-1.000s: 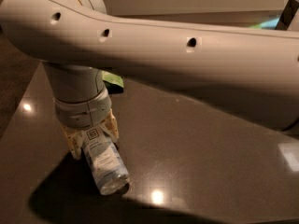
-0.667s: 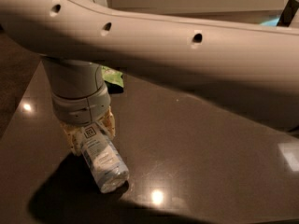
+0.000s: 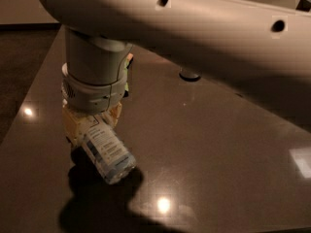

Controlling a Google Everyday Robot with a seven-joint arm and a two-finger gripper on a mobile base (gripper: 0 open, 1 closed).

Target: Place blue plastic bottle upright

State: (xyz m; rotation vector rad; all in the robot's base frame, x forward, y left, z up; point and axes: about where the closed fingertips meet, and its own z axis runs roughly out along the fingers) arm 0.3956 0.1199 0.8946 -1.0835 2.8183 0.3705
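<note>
The blue plastic bottle (image 3: 108, 153) is a clear bottle with a pale blue-and-white label. It hangs tilted, its base pointing down and to the right, just above the dark table (image 3: 218, 144). Its cap end is hidden inside my gripper (image 3: 90, 123), which is shut on the bottle's upper part at the left of the camera view. My arm (image 3: 194, 28) spans the top of the view.
A small dark round object (image 3: 189, 75) sits on the table behind the arm. A bit of green and orange (image 3: 128, 62) shows behind the wrist. The table's left edge (image 3: 29, 96) runs close to the gripper. Light spots reflect on the tabletop.
The arm has risen in the view and the bottle has lifted slightly with it, still tilted in the gripper. The round object behind the arm has come into view.
</note>
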